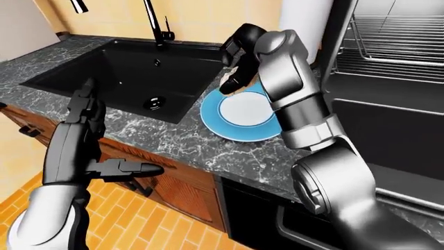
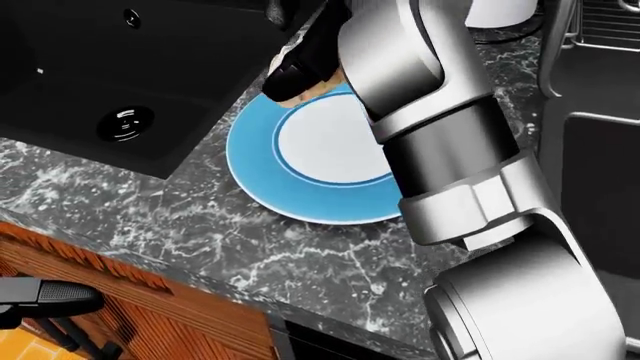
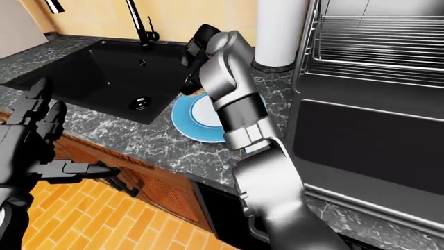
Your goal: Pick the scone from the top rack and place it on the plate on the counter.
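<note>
A blue-rimmed plate with a white centre lies on the dark marble counter, just right of the sink. My right hand hovers over the plate's upper-left rim, its black fingers shut on the tan scone, which peeks out beneath them. The silver right forearm crosses the plate's right side and hides part of it. In the left-eye view my left hand stands open and empty, fingers pointing up, low at the left beside the cabinet fronts.
A black sink with a faucet fills the upper left. A white paper roll stands above the plate. Wire oven racks and a dark oven cavity sit at the right. The counter edge runs below the plate.
</note>
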